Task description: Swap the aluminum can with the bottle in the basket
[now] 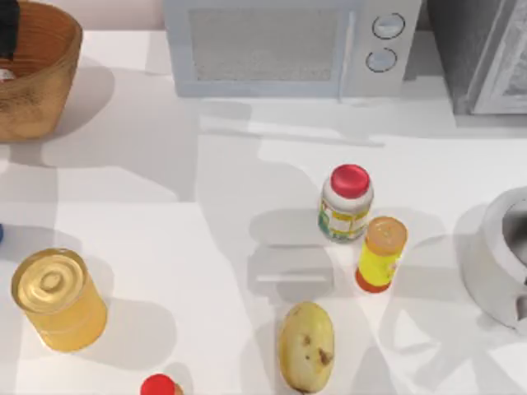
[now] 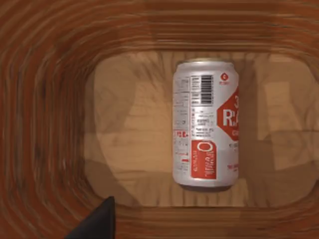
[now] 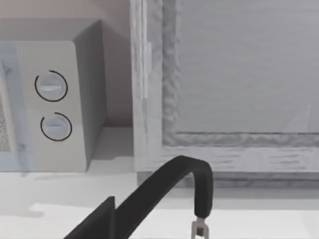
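- Left gripper [image 2: 102,221] is over the basket [image 1: 41,90] at the far left corner of the table, cam looking straight down into it. One dark fingertip shows at the frame edge; can't tell if the fingers are spread or closed, but they're not on anything visible.
- Aluminum can [image 2: 206,123] lies on its side on the basket's flat floor, red-and-white label and barcode facing up, silvery top toward one ribbed wall. Apart from the fingertip, clear gap between them.
- Prob. lying flat because the bowl floor is small and it was let go from above; the ribbed walls would keep it from rolling out.
- Judging by that, can half of the swap looks done. A sliver of blue at the left table edge [image 1: 1,234] may be the bottle, too little showing to be sure.
- Right arm parked at the right side, its wrist cam facing the microwave [image 3: 50,104] and a grey cabinet [image 3: 224,74] at the far edge, a dark cable loop [image 3: 192,172] in front.
- Elsewhere on the table: red-capped bottle [image 1: 347,202] touching or just beside the orange-capped one [image 1: 382,253] mid-right, potato [image 1: 306,346] near edge, big gold tin [image 1: 58,299] near left.
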Available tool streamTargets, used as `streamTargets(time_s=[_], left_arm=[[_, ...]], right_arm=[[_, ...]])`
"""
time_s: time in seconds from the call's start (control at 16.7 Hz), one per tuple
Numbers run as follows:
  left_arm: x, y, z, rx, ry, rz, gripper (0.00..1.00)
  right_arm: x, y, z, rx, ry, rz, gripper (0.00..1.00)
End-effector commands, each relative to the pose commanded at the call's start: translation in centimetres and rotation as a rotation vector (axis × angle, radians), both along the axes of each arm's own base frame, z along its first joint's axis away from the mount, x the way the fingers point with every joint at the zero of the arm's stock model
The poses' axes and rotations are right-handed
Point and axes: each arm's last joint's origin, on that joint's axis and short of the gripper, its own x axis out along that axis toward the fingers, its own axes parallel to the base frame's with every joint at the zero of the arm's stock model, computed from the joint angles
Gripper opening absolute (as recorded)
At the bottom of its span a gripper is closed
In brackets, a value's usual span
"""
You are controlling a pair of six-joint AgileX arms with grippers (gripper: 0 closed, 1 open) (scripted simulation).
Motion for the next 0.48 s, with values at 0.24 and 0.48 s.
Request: streamTargets(time_s=[0.24,0.48], left_arm=[[2.9,0.9,-4.2,-0.026,0.092,-0.010,1.00],[3.6,1.1,-5.4,-0.034,0.115,-0.014,1.00]], right_arm=[[0.0,0.0,0.0,0.000,0.000,0.000,1.00],[0.0,0.0,0.0,0.000,0.000,0.000,1.00]])
